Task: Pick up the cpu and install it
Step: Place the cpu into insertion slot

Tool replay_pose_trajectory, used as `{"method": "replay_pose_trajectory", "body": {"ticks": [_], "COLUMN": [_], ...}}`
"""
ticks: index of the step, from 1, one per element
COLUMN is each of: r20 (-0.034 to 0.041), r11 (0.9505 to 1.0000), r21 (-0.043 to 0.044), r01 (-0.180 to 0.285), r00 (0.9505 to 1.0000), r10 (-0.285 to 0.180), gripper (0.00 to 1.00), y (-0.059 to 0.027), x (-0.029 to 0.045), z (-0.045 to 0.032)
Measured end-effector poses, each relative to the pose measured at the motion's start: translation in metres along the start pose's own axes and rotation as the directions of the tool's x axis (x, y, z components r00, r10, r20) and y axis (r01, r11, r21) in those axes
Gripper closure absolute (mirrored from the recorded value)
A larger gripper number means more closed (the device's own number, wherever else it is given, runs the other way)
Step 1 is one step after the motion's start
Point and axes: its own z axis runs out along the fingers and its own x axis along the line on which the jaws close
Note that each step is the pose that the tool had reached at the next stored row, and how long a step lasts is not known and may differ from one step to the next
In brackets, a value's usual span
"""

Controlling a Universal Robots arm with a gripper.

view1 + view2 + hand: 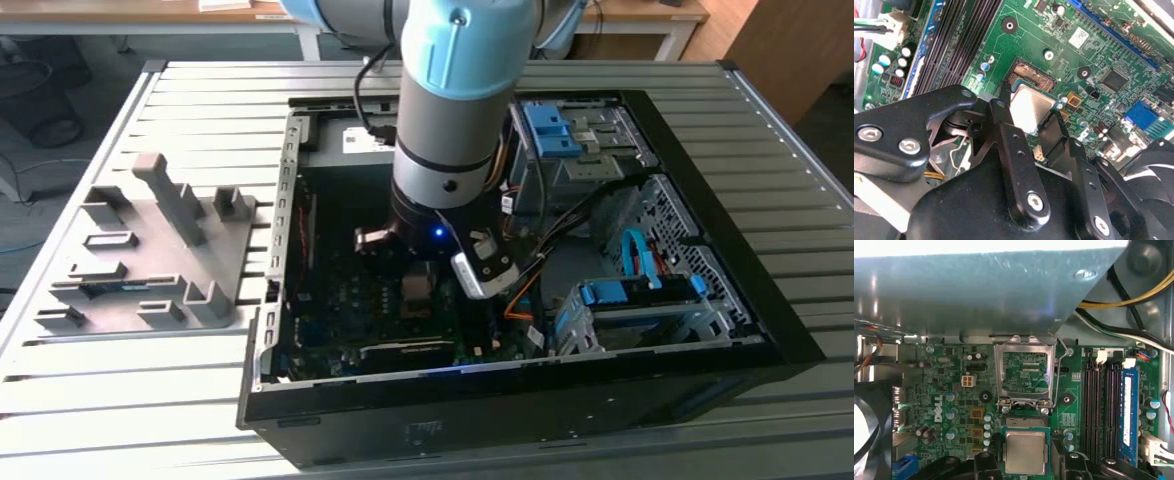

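**Black fingers of the end effector clamped on the cpu**

Nearest you in both wrist views are the two black fingers, closed in on opposite edges of the cpu. The small square chip sits between their tips with its dull silver-tan face up. In the first wrist view the cpu has one finger pressed to one side and the other finger to the opposite side, with no gap on either edge.

Directly below and just ahead of the fingertips lies the open socket. The chip covers most of it, and a dark strip of the socket's contacts shows just past the chip's far edge. You cannot tell from these views whether the chip touches the socket or hangs just above it. Beyond that strip, further ahead of the end effector, the metal socket frame is flipped back open, with its wire lever along one side.

Beside the end effector, the long black memory slots run parallel on the green motherboard.

In the exterior view the arm reaches straight down into the open computer case, which lies on the slatted counter. Well away from the end effector, outside the case on the exterior view's left, is a grey tray of holders.
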Motion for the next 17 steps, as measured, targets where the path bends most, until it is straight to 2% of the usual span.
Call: {"method": "replay_pose_trajectory", "body": {"ticks": [7,17], "r20": [0.0,0.0], "r11": [0.9999,0.9997], "r21": [-0.0002,0.0014], "r01": [-0.016,-0.024], "r00": [0.9999,0.9997], "r10": [0.016,0.024], "gripper": [0.53,0.53], "y": [-0.0019,-0.0025], "x": [-0.0008,-0.0014], "z": [0.0094,0.0175]}}
